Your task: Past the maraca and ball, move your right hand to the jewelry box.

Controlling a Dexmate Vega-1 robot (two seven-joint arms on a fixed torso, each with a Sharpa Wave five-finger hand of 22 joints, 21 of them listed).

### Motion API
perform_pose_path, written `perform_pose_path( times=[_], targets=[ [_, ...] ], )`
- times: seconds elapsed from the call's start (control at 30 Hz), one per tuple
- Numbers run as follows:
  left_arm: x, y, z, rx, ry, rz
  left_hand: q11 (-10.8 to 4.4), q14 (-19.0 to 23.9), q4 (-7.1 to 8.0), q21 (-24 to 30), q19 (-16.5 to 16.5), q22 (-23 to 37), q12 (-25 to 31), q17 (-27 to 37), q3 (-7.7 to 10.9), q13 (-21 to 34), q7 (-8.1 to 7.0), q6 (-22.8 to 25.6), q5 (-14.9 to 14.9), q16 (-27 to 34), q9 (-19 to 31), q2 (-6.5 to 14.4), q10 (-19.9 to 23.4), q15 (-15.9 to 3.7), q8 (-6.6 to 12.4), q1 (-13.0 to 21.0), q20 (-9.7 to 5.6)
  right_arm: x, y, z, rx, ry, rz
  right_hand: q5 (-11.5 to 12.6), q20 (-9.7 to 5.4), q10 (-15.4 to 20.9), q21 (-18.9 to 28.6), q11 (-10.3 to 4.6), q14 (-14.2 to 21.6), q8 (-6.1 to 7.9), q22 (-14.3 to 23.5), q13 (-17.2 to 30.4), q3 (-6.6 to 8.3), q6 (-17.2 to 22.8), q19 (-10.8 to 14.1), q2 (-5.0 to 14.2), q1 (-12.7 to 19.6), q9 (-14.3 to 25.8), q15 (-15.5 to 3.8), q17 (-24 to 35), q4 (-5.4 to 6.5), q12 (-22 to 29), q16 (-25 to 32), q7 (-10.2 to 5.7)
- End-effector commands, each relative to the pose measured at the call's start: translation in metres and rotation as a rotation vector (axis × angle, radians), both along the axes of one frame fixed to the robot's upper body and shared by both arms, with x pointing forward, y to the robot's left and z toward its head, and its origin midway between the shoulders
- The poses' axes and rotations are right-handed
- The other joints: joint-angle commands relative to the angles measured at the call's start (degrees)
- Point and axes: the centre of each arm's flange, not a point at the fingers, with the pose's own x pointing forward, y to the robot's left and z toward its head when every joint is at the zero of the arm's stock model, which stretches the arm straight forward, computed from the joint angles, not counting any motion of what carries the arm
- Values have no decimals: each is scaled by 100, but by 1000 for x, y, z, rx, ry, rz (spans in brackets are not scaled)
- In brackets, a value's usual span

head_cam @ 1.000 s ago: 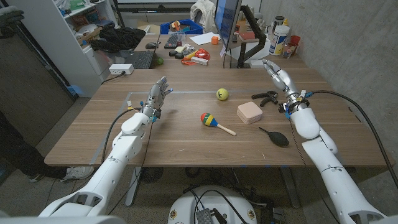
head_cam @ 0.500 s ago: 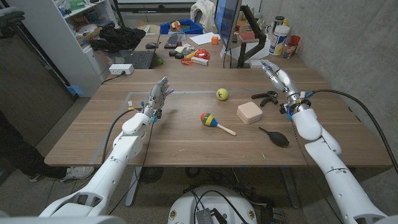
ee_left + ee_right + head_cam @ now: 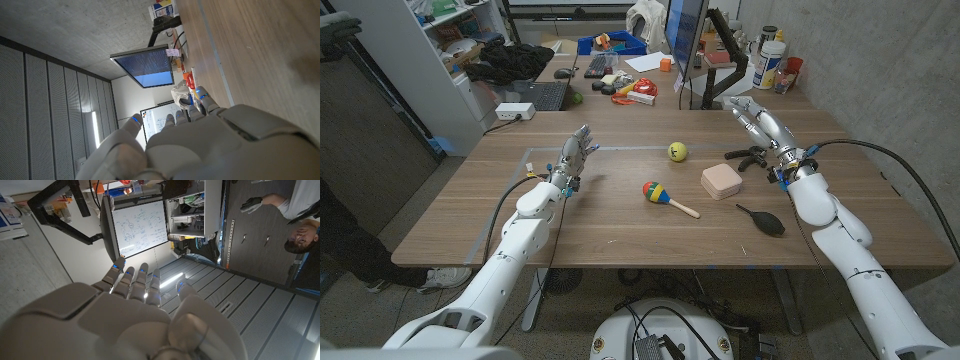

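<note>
A pale pink square jewelry box [image 3: 722, 181] lies on the wooden table [image 3: 620, 225], right of centre. A maraca [image 3: 663, 196] with red, yellow and blue bands and a wooden handle lies just left of it. A yellow ball [image 3: 677, 151] sits farther back. My right hand [image 3: 758, 122] is raised above the table behind and to the right of the box, fingers apart and holding nothing; its palm side fills the lower part of the right wrist view [image 3: 125, 320]. My left hand [image 3: 575, 155] stands open at the table's left side, fingers forward, also seen from the palm side.
A black squeeze bulb [image 3: 763, 220] lies near the front right, by my right forearm. A black tool [image 3: 748, 156] lies behind the box, under my right hand. A monitor [image 3: 685, 40] and desk clutter stand beyond the far edge. A person [image 3: 295, 215] appears in the right wrist view.
My right hand has swung a little to the left and toward the jewelry box. The left hand, ball, maraca and box have not moved.
</note>
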Motion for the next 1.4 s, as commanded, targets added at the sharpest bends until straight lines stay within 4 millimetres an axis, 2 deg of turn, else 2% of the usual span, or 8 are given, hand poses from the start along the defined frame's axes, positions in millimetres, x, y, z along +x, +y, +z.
perform_pose_path(
  times=[0.03, 1.4],
  targets=[
    [2, 3, 0, -3, 4, 0, -6, -286, 14, -11, -431, 24, 9, 32, 48, 15, -29, -189, 34, 1, 16, 575, -41, -155, 16, -40, -355, 0, 10, 2, -81, -3, -26, 1, -260, 54, -1, -11, 31, 23, 6, 21, -6, 62, 25, 40, 28, 32, -80, 11, -26, 27, -11, 14],
    [8, 8, -3, -9, 15, -6, -11, -276, 15, -43, -414, 26, 8, 33, 51, 15, -38, -166, 33, -2, 17, 576, -35, -157, 18, -43, -353, 7, 25, 1, -263, 23, -137, 4, -261, 126, -44, -49, 77, 18, 7, 20, -23, 213, 57, 72, 57, 33, -109, 12, -48, 11, -25, 1]
  ],
)
